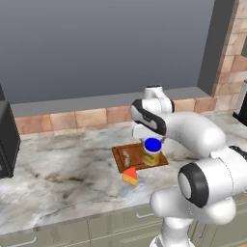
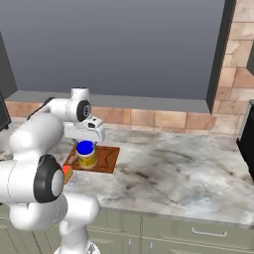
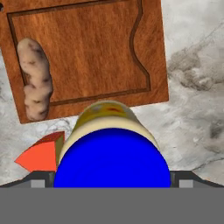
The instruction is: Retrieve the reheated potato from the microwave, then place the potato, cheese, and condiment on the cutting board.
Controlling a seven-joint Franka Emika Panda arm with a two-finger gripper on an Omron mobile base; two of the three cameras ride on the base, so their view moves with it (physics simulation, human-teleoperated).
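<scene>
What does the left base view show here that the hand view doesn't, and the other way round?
Left base view alone: the arm over the board, the brick backsplash and a dark appliance at the counter's left end. Hand view alone: the board's carved groove and the potato's mottled skin up close. Both share the potato on the cutting board, the condiment and the cheese.

Two rear base views, both on the cutting board (image 1: 140, 157); hand view close above it.

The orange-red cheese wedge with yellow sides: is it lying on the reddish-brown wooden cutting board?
No. The orange-red cheese wedge lies on the marble counter, just off the near edge of the reddish-brown wooden cutting board.
</scene>
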